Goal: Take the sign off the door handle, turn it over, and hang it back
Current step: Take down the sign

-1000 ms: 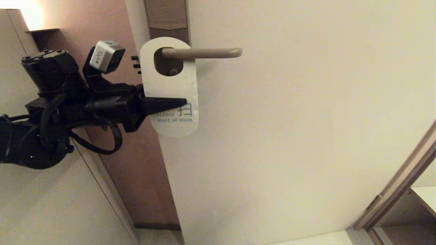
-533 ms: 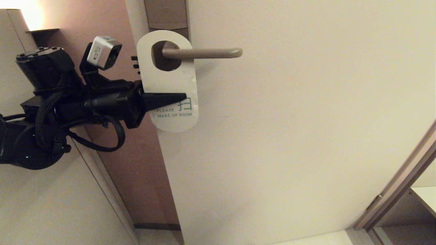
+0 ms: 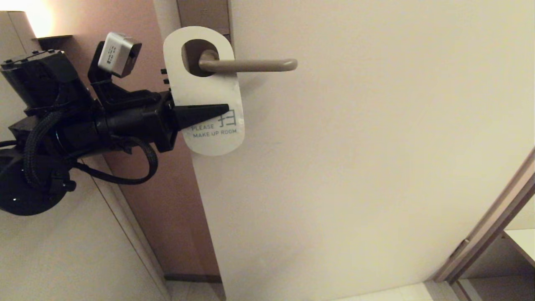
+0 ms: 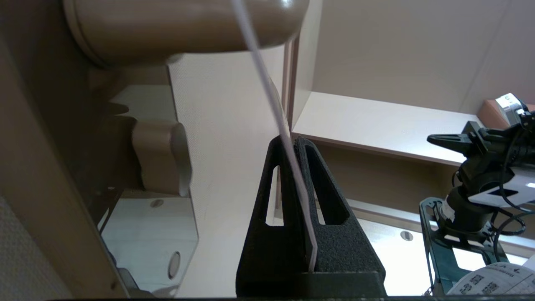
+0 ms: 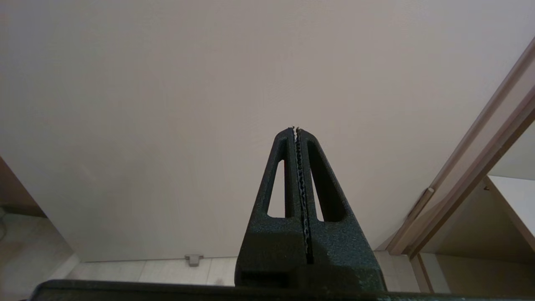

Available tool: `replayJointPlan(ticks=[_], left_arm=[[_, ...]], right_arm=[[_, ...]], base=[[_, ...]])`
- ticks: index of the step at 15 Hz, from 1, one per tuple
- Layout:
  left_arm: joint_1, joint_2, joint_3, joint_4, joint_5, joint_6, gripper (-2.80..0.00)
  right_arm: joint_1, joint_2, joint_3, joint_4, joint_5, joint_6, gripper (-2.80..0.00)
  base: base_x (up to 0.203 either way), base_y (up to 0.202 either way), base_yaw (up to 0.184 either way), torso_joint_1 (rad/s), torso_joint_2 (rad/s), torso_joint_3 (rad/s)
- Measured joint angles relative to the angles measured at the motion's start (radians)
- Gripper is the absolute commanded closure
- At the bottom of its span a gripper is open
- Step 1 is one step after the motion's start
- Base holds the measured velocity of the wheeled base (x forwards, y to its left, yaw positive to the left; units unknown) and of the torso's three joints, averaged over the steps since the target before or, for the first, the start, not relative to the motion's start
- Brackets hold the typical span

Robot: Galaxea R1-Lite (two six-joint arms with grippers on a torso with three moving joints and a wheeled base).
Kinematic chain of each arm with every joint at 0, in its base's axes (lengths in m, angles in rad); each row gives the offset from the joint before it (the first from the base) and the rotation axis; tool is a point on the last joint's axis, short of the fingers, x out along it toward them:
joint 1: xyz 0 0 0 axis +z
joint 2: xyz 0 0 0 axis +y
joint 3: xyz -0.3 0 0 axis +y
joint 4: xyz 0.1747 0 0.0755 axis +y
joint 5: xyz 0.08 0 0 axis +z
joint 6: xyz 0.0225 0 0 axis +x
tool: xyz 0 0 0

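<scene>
Head view shows the left gripper with jaws clamped on the white sign, its hole around the door handle; right gripper jaws are together.

Matte black left arm; braided black cables; grey wrist camera; tapered slotted black fingers

The left gripper reaches in level from the left, its black fingers closed across the middle of the sign. The sign shows its white face, with "PLEASE MAKE UP ROOM" printed near its lower rounded end, just under the fingers. It leans slightly, top toward the left. Its oval hole is around the handle near the lock plate, and the handle crosses the hole's lower part. The handle lies level on the pale door.
</scene>
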Motion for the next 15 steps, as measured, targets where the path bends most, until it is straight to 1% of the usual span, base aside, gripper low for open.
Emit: replayJointPlan(ticks=[3, 6, 9, 11, 15], left_arm=[[-0.013, -0.034, 0.051, 0.001, 0.042, 0.004, 0.00], [-0.035, -0.063, 0.094, -0.001, 0.109, 0.014, 0.00], [-0.036, -0.066, 0.102, -0.001, 0.125, 0.035, 0.00], [-0.037, -0.057, 0.101, -0.002, 0.153, 0.060, 0.00], [-0.049, -0.038, 0.096, -0.002, 0.220, 0.069, 0.00]], right_arm=[[0.000, 0.000, 0.000, 0.000, 0.000, 0.000, 0.00], [0.000, 0.000, 0.000, 0.000, 0.000, 0.000, 0.00], [0.000, 0.000, 0.000, 0.000, 0.000, 0.000, 0.00], [0.000, 0.000, 0.000, 0.000, 0.000, 0.000, 0.00], [0.000, 0.000, 0.000, 0.000, 0.000, 0.000, 0.00]], base=[[0.000, 0.000, 0.000, 0.000, 0.00, 0.000], [0.000, 0.000, 0.000, 0.000, 0.00, 0.000], [0.000, 0.000, 0.000, 0.000, 0.00, 0.000], [0.000, 0.000, 0.000, 0.000, 0.00, 0.000], [0.000, 0.000, 0.000, 0.000, 0.00, 0.000]])
